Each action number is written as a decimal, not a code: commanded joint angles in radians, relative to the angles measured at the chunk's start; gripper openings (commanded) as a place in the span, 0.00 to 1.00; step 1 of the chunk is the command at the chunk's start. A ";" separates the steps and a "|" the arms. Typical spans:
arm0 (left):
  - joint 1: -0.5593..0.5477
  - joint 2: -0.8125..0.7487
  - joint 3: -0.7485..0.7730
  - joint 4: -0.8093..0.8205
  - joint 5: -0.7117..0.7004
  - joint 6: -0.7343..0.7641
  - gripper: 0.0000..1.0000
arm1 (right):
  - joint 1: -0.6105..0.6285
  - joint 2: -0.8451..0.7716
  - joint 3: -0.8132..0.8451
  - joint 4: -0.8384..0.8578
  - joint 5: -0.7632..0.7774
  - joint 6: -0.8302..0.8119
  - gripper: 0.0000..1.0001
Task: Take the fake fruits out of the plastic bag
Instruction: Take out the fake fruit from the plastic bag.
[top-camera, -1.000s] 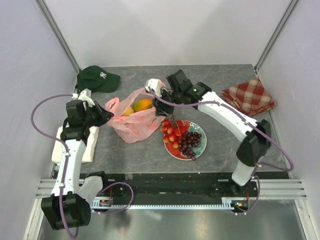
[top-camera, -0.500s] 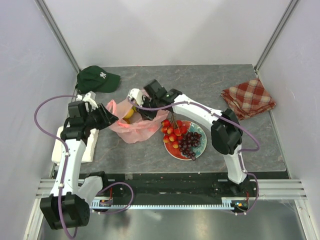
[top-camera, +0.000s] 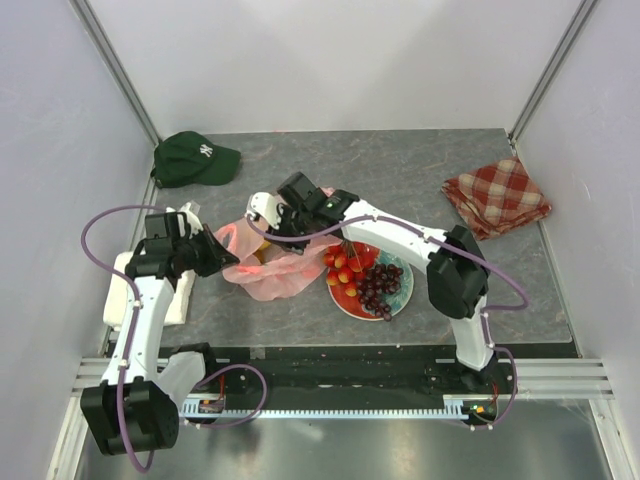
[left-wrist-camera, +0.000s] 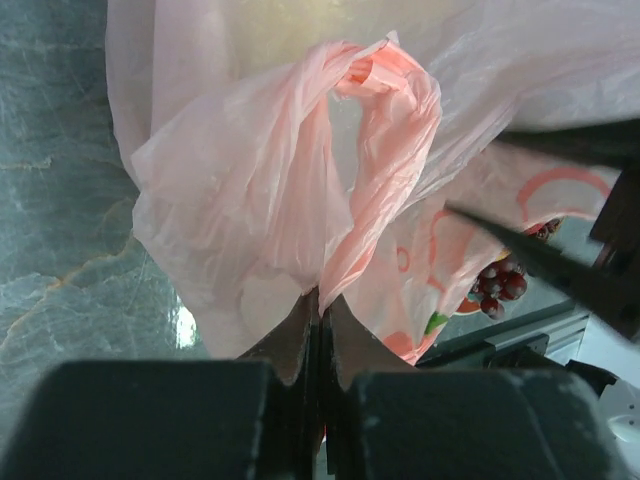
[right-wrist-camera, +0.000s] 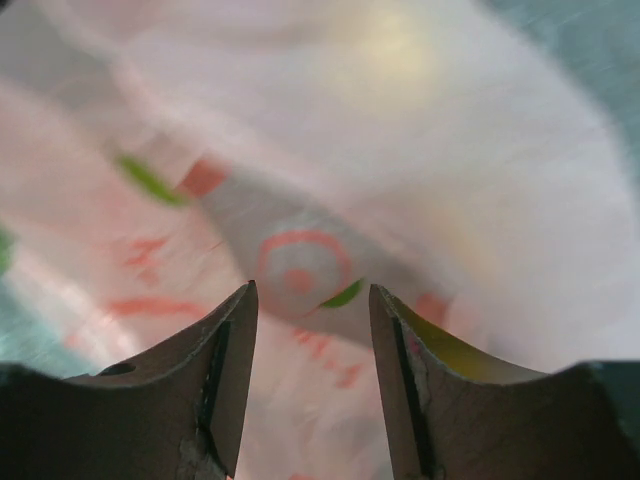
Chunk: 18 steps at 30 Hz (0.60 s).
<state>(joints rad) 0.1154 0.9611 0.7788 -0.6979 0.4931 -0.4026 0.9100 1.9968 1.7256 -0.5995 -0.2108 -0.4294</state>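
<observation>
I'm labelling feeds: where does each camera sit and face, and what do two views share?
Top external: above and behind, looking down at the table; both arms, left gripper and right gripper at the bag.
Left wrist: on its arm, looking along shut fingers pinching the bag.
Right wrist: on its arm, open fingers, blurred bag close ahead.
Shared: top and left wrist both show grapes.

The plastic bag (left-wrist-camera: 230, 190) looks thin, crinkly (perhaps slightly glossy).
</observation>
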 joint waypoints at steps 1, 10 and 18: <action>-0.005 -0.016 0.000 -0.006 0.004 -0.002 0.02 | -0.016 0.091 0.138 0.058 0.094 -0.064 0.58; -0.003 -0.055 -0.027 0.044 0.024 -0.008 0.02 | -0.046 0.289 0.227 0.135 0.145 -0.232 0.72; -0.005 -0.053 -0.032 0.061 0.053 0.001 0.02 | -0.079 0.388 0.316 0.144 0.166 -0.322 0.77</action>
<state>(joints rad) 0.1154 0.9215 0.7521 -0.6750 0.5095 -0.4026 0.8501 2.3688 1.9827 -0.4828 -0.0723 -0.6731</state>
